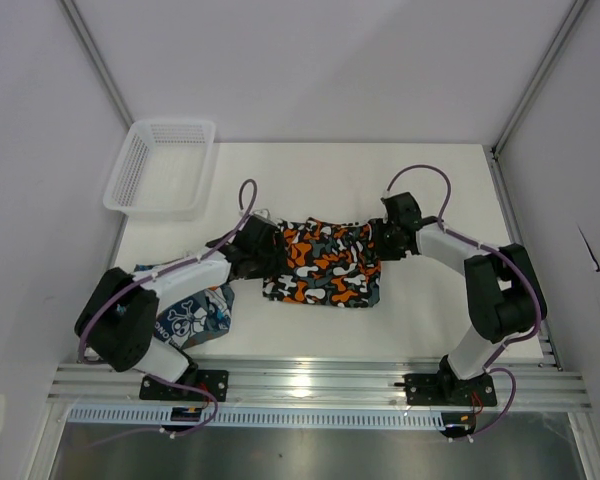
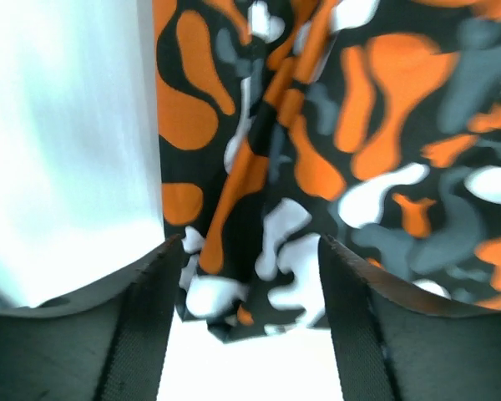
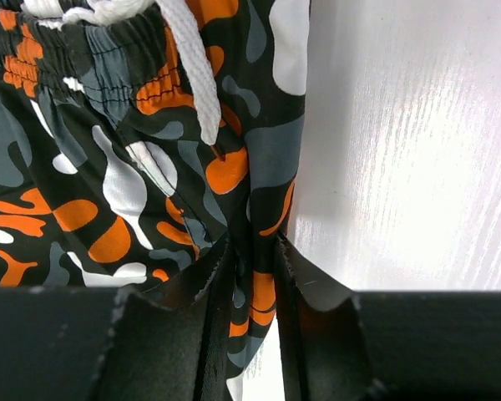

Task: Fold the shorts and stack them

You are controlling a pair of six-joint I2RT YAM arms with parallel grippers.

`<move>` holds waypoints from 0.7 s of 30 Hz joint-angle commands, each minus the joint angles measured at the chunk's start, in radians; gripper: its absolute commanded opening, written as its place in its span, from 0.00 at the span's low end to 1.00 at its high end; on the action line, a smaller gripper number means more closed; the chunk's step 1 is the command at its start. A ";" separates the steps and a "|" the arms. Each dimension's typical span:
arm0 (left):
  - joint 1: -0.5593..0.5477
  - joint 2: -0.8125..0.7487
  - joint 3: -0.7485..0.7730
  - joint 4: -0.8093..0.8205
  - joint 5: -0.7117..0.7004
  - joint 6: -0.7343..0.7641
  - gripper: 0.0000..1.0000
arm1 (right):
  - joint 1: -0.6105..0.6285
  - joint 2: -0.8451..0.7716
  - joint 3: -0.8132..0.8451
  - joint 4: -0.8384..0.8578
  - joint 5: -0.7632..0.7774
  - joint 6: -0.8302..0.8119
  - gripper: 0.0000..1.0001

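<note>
The camouflage shorts (image 1: 325, 262) lie spread on the white table (image 1: 430, 190) between both arms. My left gripper (image 1: 263, 245) is at their left edge. In the left wrist view it (image 2: 249, 334) is open, and a corner of the camouflage cloth (image 2: 376, 125) lies loose between the fingertips (image 2: 142, 334). My right gripper (image 1: 380, 240) is at their right edge. In the right wrist view it (image 3: 252, 276) is shut on a fold of the cloth (image 3: 108, 184), near the waistband's white drawstring (image 3: 192, 75). The patchwork skull shorts (image 1: 195, 318) lie folded at the front left, partly under my left arm.
A white mesh basket (image 1: 160, 165) stands at the table's back left corner. White walls and metal posts close in the table on three sides. A metal rail (image 1: 310, 380) runs along the near edge.
</note>
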 commanded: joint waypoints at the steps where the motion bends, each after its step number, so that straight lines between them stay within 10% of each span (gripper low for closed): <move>1: 0.006 -0.130 0.014 -0.026 -0.035 0.013 0.71 | -0.009 -0.021 0.053 -0.005 -0.002 -0.028 0.28; 5: 0.032 -0.198 0.044 -0.072 -0.032 0.023 0.75 | -0.021 -0.025 0.050 -0.019 0.001 -0.036 0.32; 9: 0.067 -0.210 0.060 -0.105 -0.038 0.036 0.75 | -0.024 -0.067 0.039 -0.034 0.019 -0.028 0.68; 21: 0.135 -0.269 -0.026 -0.048 -0.032 0.042 0.75 | 0.060 -0.246 0.162 -0.170 0.081 0.004 0.95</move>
